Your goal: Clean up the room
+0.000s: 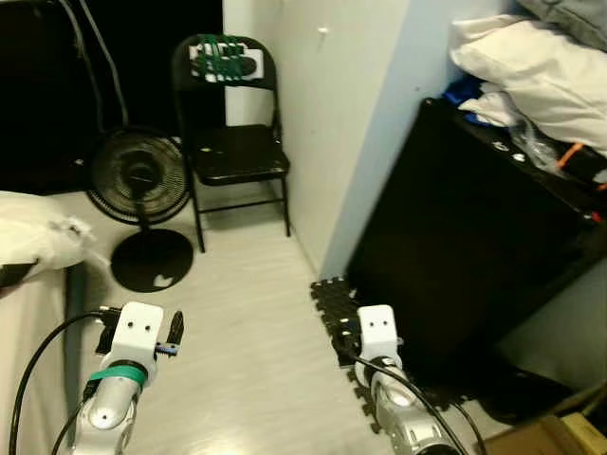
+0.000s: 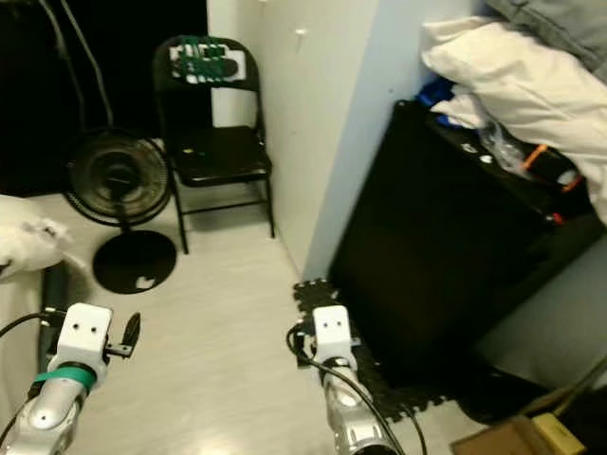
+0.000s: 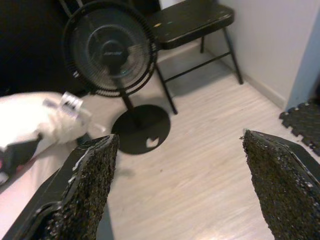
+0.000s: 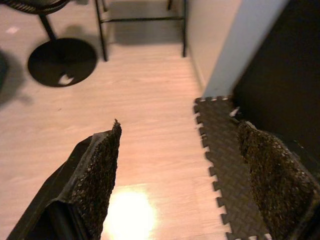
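Robot facing a cluttered corner, both grippers empty and spread wide.

Largest first: the black cabinet (image 1: 474,237) is standing against the wall, heavy and stiff, not something to lift; the pile of white bedding (image 1: 531,71) on top is sitting loosely, looking soft and light, best gathered by a bunched fold. The folding chair (image 1: 232,142) and the floor fan (image 1: 140,180) are standing near each other on the pale floor; the fan would likely tip, so its pole is the hold. The foam mat (image 4: 227,155) is lying beside the cabinet, probably light and floppy, best pinched at a toothed edge. The left gripper (image 3: 177,185) and right gripper (image 4: 180,185) are hovering above the floor, holding nothing.
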Controlling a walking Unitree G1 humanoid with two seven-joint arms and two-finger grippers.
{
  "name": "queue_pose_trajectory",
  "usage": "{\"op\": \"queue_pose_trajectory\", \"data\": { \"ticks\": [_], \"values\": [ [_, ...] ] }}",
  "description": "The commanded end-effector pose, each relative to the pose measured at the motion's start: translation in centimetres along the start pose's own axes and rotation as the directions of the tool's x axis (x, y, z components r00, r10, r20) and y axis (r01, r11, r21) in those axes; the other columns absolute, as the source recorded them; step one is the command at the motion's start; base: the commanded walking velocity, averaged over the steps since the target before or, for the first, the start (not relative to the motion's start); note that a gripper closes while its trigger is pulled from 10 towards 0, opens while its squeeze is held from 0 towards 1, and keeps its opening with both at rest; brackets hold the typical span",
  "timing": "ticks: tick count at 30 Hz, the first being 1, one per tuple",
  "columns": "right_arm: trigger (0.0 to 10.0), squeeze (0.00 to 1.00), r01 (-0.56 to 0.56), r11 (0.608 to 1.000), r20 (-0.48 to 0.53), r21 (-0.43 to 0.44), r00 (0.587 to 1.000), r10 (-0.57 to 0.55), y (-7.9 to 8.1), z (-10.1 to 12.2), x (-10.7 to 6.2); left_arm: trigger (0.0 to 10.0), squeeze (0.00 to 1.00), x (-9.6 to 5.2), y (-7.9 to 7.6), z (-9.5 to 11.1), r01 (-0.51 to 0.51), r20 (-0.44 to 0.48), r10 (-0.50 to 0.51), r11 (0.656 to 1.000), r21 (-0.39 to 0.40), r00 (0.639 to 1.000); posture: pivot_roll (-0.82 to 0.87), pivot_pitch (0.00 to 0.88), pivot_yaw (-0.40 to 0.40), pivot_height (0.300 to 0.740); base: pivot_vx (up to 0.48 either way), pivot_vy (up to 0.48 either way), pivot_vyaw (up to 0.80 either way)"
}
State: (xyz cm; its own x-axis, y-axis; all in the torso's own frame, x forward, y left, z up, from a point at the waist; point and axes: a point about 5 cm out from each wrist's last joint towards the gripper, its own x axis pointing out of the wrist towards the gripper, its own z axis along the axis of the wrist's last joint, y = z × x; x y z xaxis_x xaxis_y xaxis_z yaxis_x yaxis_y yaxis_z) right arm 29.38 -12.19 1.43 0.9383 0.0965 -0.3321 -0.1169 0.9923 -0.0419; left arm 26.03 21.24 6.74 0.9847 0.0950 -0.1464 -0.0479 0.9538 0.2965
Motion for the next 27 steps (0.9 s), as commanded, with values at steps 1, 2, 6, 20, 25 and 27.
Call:
{"op": "queue_pose_trajectory", "data": {
  "ticks": [1, 2, 6, 20, 25, 27],
  "values": [
    [10.0, 0.0, 0.008, 1.0, -0.021, -0.006, 1.0, -0.008, -0.5, -0.6, -0.2, 10.0, 0.0, -0.1, -0.4, -0.5, 0.017, -0.023, -0.017, 1.0, 0.008, 1.0, 0.11, 0.0, -0.041, 0.74, 0.0, 0.0, 0.8],
    [10.0, 0.0, 0.008, 1.0, -0.021, -0.006, 1.0, -0.008, -0.5, -0.6, -0.2, 10.0, 0.0, -0.1, -0.4, -0.5, 0.017, -0.023, -0.017, 1.0, 0.008, 1.0, 0.11, 0.0, -0.041, 0.74, 0.0, 0.0, 0.8],
    [10.0, 0.0, 0.004, 1.0, -0.022, -0.006, 1.0, -0.004, -0.5, -0.5, -0.1, 10.0, 0.0, 0.0, -0.6, -0.5, 0.022, -0.023, -0.022, 1.0, 0.011, 0.999, 0.11, 0.0, -0.044, 0.74, 0.0, 0.0, 0.8],
    [10.0, 0.0, -0.045, 0.999, -0.035, -0.019, 0.998, 0.044, 0.6, -0.7, 0.0, 10.0, 0.0, -0.6, -0.4, -1.5, 0.016, -0.078, -0.012, 0.998, 0.054, 0.997, 0.13, 0.0, -0.058, 0.74, 0.0, 0.0, 0.8],
    [10.0, 0.0, -0.036, 0.999, -0.055, 0.001, 0.998, 0.036, 0.5, -0.9, 0.1, 10.0, 0.0, 0.1, -0.3, -2.3, 0.008, -0.127, 0.002, 0.997, 0.075, 0.992, 0.12, 0.0, -0.056, 0.74, 0.0, 0.0, 0.8],
    [10.0, 0.0, -0.028, 0.999, -0.065, 0.015, 0.997, 0.029, 0.4, -1.0, 0.1, 10.0, 0.0, 0.7, -0.4, -2.3, 0.011, -0.13, 0.0, 0.997, 0.082, 0.991, 0.12, 0.0, -0.055, 0.74, 0.0, 0.0, 0.8]
  ]
}}
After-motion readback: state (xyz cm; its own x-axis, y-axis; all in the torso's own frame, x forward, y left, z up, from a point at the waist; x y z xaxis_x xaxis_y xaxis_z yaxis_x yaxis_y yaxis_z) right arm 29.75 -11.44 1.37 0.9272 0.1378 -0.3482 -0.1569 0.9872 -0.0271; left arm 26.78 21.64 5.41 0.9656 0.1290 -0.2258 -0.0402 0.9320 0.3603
